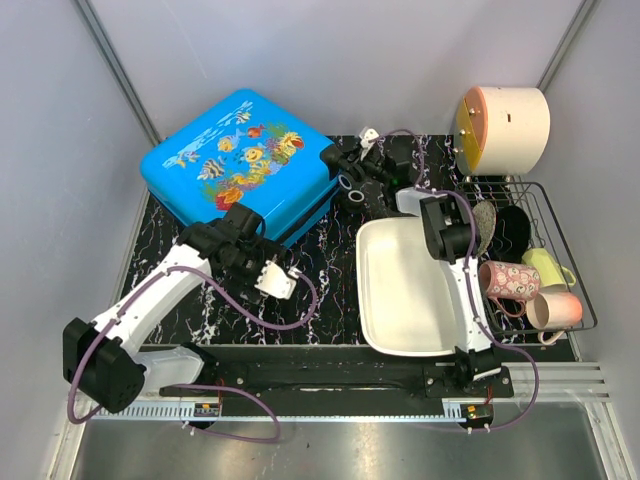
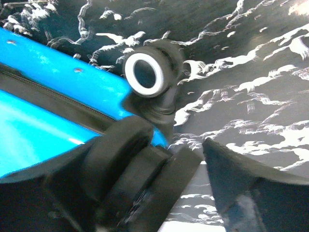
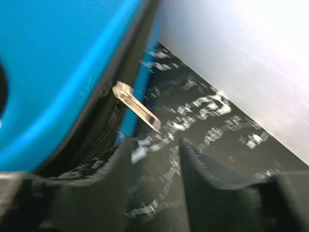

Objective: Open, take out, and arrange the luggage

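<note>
The luggage [image 1: 238, 160] is a bright blue suitcase with a fish print. It lies flat and zipped shut at the back left of the black marbled mat. My left gripper [image 1: 250, 238] is at its near corner. In the left wrist view its jaws [image 2: 154, 193] are open, with a black wheel [image 2: 120, 147] between them and a white-ringed wheel [image 2: 145, 74] beyond. My right gripper [image 1: 358, 172] is at the suitcase's right corner. In the right wrist view it [image 3: 154, 150] is open and empty, its tips just below the metal zipper pull [image 3: 137, 108] on the blue shell [image 3: 53, 72].
A white rectangular basin [image 1: 372, 300] lies under the right arm. A wire rack [image 1: 570, 250] on the right holds several mugs [image 1: 510, 280] and a dark bowl. A cream cylindrical container [image 1: 505, 128] stands at the back right. Grey walls enclose the mat.
</note>
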